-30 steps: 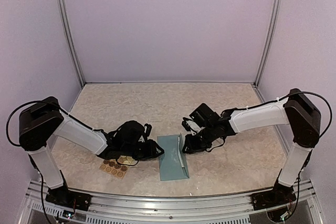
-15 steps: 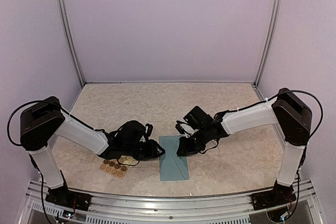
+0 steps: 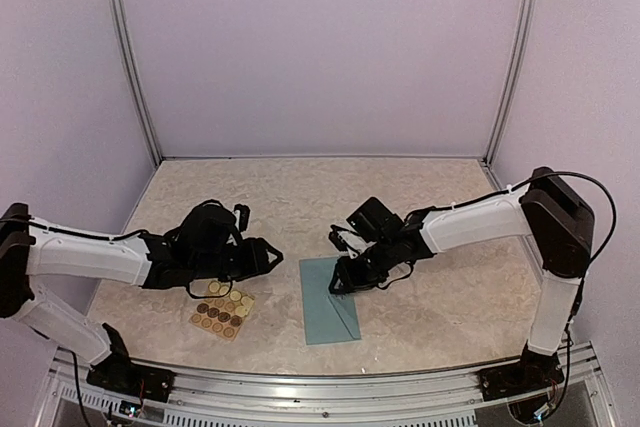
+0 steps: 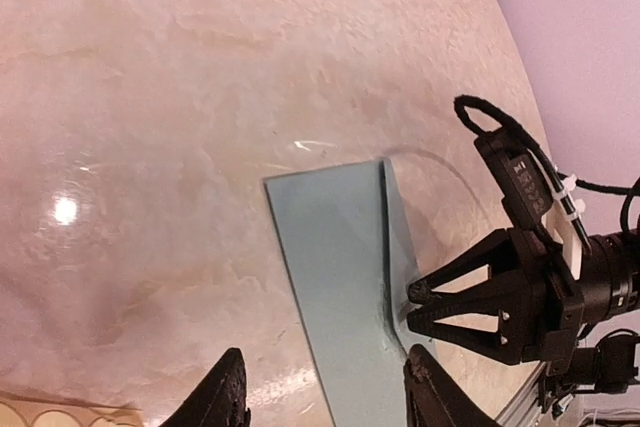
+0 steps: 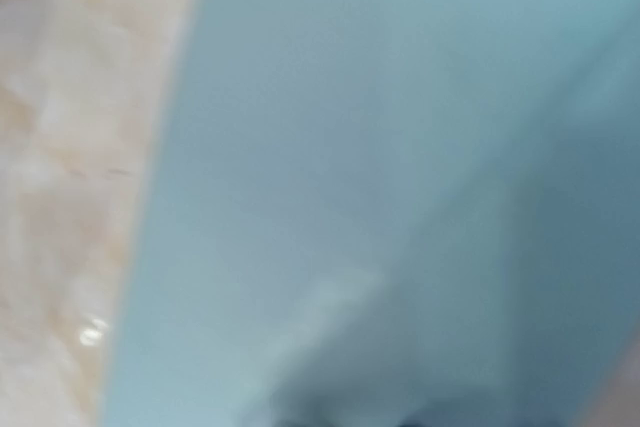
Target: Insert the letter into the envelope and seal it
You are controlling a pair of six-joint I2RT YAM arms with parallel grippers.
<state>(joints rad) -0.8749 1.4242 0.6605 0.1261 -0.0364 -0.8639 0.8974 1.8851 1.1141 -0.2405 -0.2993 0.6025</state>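
Left gripper (image 3: 270,255) spread above beige marbled tabletop (image 3: 300,197) — teal envelope (image 3: 322,307) near, lilac walls (image 3: 320,47).

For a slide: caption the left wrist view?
Right hand touches the teal envelope at its folded flap; open left hand hovers nearby.

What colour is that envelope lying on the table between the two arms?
Teal-blue, plain with no pattern; the envelope shows best in the left wrist view.

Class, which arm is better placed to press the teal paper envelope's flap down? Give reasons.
Right: the right hand is at the flap of the teal paper envelope; the left hand hangs apart, near the tan sheet of round stickers.
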